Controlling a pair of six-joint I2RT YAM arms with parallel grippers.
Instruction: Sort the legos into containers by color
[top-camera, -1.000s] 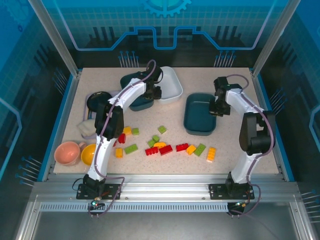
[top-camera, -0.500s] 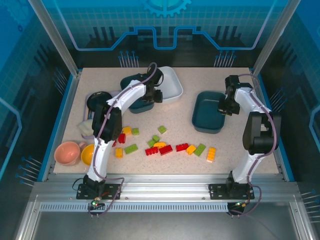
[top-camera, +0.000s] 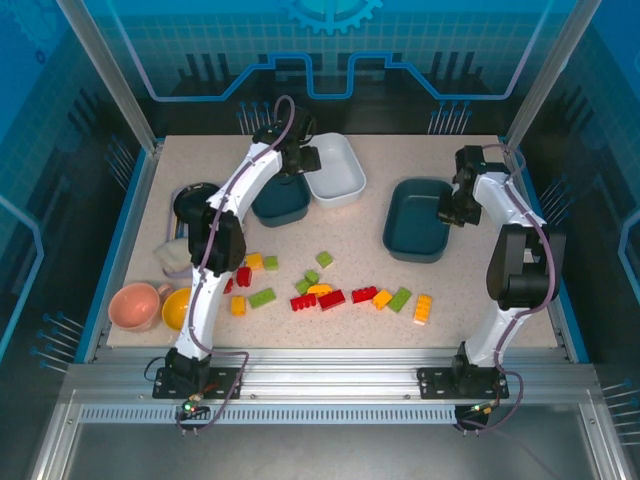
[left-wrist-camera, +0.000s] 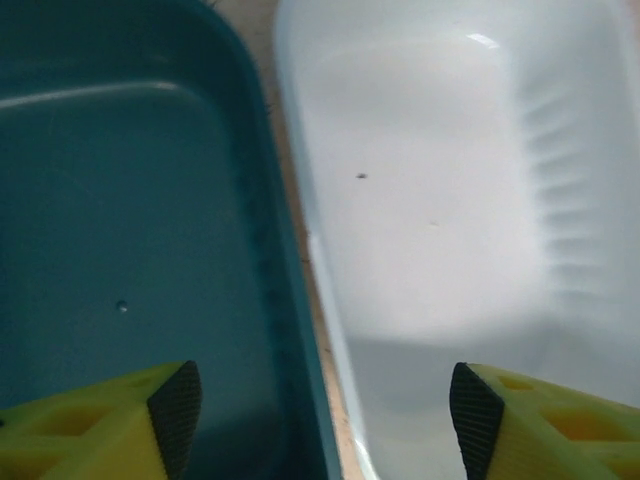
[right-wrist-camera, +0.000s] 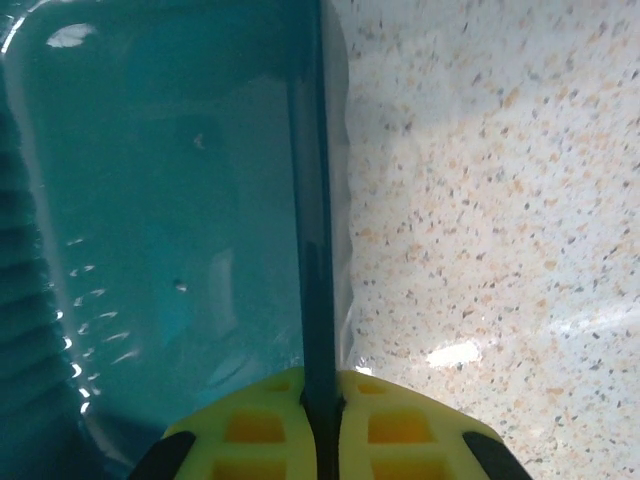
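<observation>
Overhead, the speckled beige table (top-camera: 400, 155) has its widest bare stretch along the far edge right of centre and down the right side. The left edge is crowded by a black bowl (top-camera: 197, 203), a pink cup (top-camera: 135, 305) and a yellow bowl (top-camera: 178, 308). The legos (top-camera: 331, 298) lie scattered on the table in a loose band by the near edge. Near the far edge, the left pincer (left-wrist-camera: 322, 415) hangs with jaws apart and empty over the neighbouring rims of the left teal tray (left-wrist-camera: 120, 220) and the white tray (left-wrist-camera: 420, 200). The right pincer (right-wrist-camera: 322, 425) is clamped on the right rim of the right teal tray (right-wrist-camera: 150, 200).
</observation>
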